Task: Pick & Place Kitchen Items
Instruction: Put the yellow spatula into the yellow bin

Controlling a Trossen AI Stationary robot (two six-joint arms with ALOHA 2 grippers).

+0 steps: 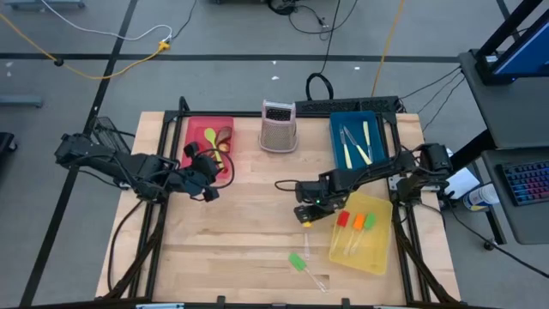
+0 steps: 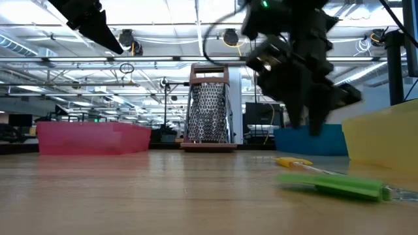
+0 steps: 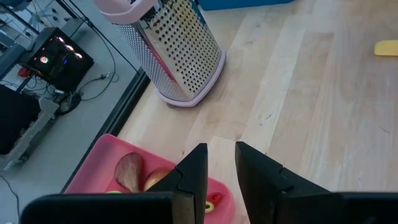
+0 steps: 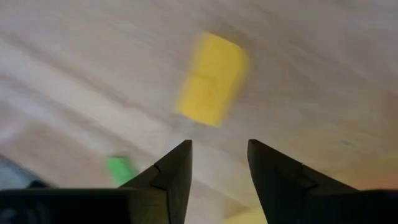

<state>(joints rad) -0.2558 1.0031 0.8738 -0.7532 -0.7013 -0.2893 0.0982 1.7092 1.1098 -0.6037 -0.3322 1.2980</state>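
We see left gripper [image 1: 208, 190] beside flat red tray [image 1: 194, 129] holding spoons [image 1: 212, 138] — fingers slightly parted, empty, waiting. Right gripper [image 4: 219, 163] hovers over yellow-headed clear-handled spatula [image 4: 211, 79] on wooden table [image 1: 240, 249], fingers apart, nothing held. We judge pick in hand — next: descend, close on it, carry to yellow tray [image 1: 377, 254]. Green-headed spatula [image 1: 298, 262] lies nearby. Yellow spatula's handle hard to make out.

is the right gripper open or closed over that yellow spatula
Open. In the right wrist view the right gripper shows bare wood between its two fingers, and the yellow spatula head lies on the table beyond them, not gripped.
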